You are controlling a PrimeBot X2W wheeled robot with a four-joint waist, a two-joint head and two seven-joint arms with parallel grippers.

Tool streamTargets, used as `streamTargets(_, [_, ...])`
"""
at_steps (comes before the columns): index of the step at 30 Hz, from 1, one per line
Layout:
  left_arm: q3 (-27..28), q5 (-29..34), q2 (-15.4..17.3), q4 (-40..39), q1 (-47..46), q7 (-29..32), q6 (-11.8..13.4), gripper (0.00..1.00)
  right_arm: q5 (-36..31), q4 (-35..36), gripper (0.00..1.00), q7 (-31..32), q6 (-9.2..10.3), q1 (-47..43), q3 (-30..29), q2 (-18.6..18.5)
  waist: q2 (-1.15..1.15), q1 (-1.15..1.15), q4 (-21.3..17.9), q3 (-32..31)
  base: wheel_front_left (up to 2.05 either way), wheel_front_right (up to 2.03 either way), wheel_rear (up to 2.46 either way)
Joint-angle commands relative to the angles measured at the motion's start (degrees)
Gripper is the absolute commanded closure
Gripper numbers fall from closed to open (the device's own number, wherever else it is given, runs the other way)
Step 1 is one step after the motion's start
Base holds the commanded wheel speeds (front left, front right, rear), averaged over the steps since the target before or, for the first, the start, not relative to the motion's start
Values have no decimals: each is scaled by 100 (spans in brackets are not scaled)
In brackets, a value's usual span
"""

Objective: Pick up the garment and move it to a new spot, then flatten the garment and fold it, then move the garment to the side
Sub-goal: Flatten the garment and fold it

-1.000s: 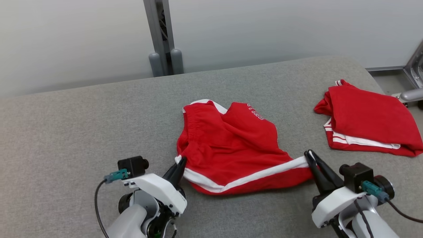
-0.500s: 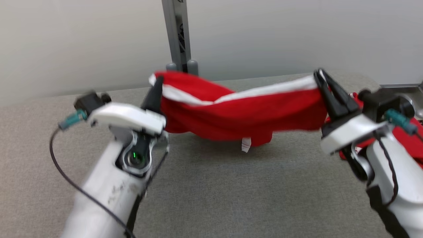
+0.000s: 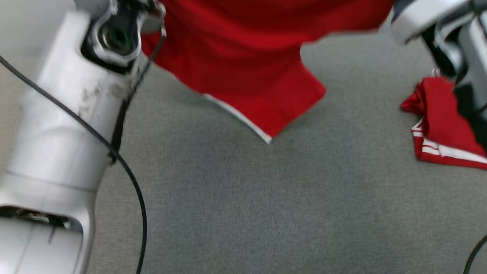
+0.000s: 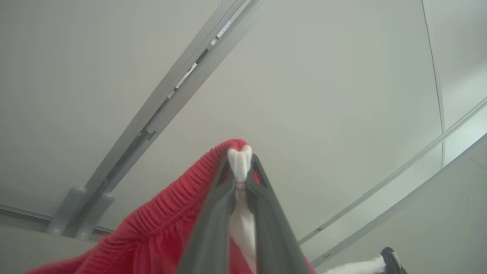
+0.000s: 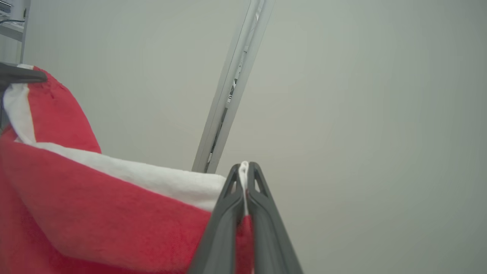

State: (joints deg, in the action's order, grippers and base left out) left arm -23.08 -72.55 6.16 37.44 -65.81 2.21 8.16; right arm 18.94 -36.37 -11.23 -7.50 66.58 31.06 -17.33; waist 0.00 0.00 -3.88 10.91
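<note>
Currently both jaws are closed on the garment (image 3: 247,53); left gripper (image 4: 240,161) pinches white trim by the ribbed waistband; right gripper (image 5: 243,169) pinches the white stripe edge; cloth hangs between them over the grey table (image 3: 266,198); folded red garment (image 3: 437,140) lies at right.

At bottom centre the left gripper (image 4: 240,167) pinched the garment (image 4: 163,236) by its white stripe, red ribbed cloth sagging to lower left. The right gripper (image 4: 389,257) showed at lower right, beside white cloth.
</note>
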Motion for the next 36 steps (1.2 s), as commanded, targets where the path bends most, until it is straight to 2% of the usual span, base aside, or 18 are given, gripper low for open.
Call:
streamTargets(1, [2, 52, 8, 49, -179, -29, -12, 100, -20, -74, 100, -47, 1, 203, 24, -20, 0, 0, -18, 552, 0, 0, 0])
streamTargets(5, [73, 177, -78, 411, -1152, -300, -235, 100, -135, -717, 100, -227, 1, 1367, 15, 79, 0, 0, -90, 1126, 0, 0, 0])
streamTargets(8, [94, 283, -224, 723, -2130, -865, -549, 100, -523, -1230, 100, -385, 1, 2406, -531, 205, 0, 0, -106, 1631, 0, 0, 0])
streamTargets(12, [180, 203, -283, 1126, -2714, -1504, -859, 100, -1217, -799, 100, -391, 0, 2723, -1332, 435, 0, 0, -101, 2019, 0, 0, 0])
streamTargets(17, [82, -107, -315, 1578, -2785, -1697, -1151, 100, -1875, -272, 100, -394, 1, 2191, -1811, 849, 0, 0, -117, 2363, 0, 0, 0])
streamTargets(22, [-54, -480, -295, 2006, -2444, -1735, -1255, 100, -2118, -458, 100, -396, 1, 1551, -1672, 1002, 0, 0, -23, 2689, 0, 0, 0])
streamTargets(28, [-394, -570, -310, 2593, -1901, -1736, -1258, 100, -2066, -622, 100, -397, 1, 884, -1414, 907, 0, 0, 141, 2766, 0, 0, 0])
streamTargets(36, [-670, -869, -299, 3114, -1028, -1726, -1225, 100, -1848, -621, 100, -396, 1, -128, -1169, 647, 0, 0, 302, 2258, 0, 0, 0])
